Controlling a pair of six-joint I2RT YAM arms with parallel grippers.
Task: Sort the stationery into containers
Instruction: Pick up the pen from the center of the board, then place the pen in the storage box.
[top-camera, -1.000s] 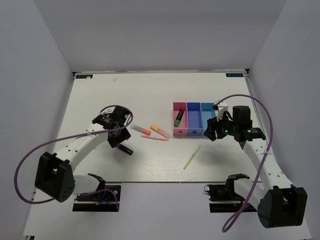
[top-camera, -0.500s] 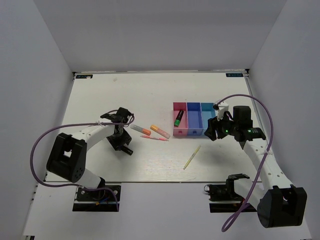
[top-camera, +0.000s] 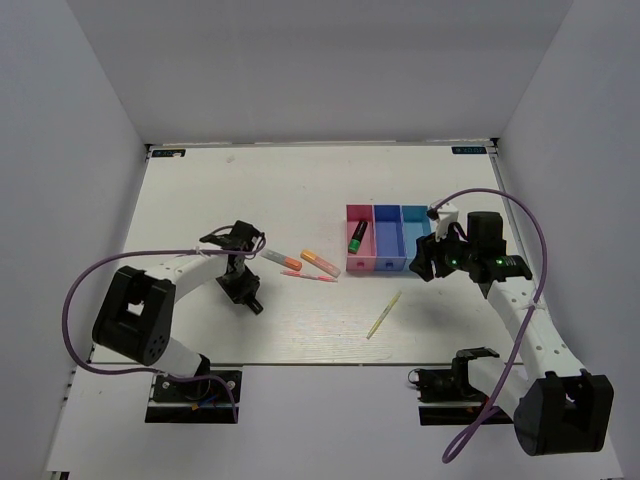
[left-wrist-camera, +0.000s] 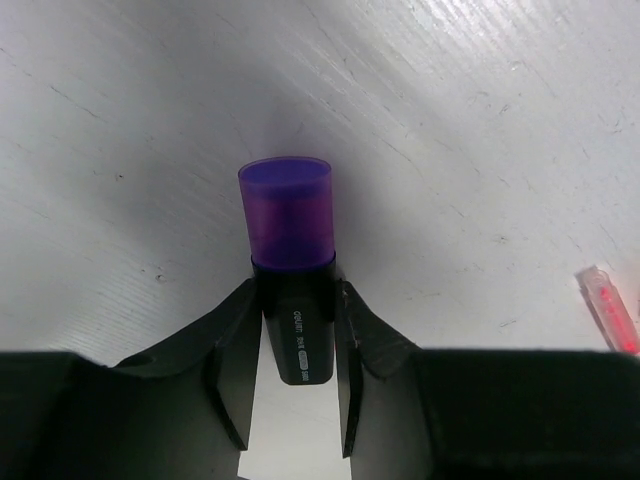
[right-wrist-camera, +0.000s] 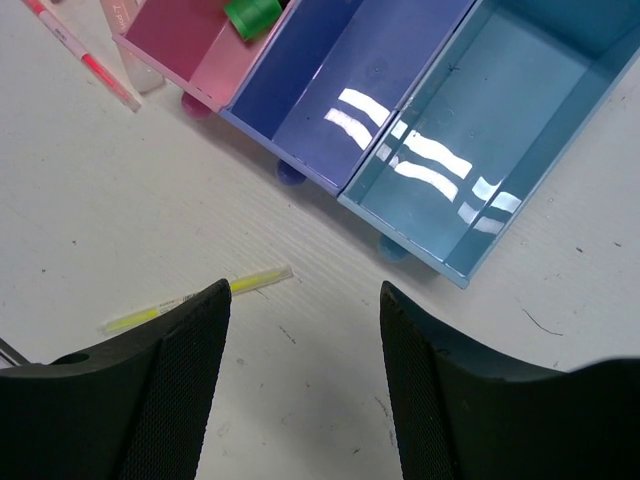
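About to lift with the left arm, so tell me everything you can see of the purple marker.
The purple marker is short and stubby: a translucent purple cap on a black barrel with small white print, plastic by its look. It lies flat on the white table, cap pointing away from the wrist camera. The left gripper straddles the barrel just behind the cap, its fingers against both sides. Nothing else touches it.
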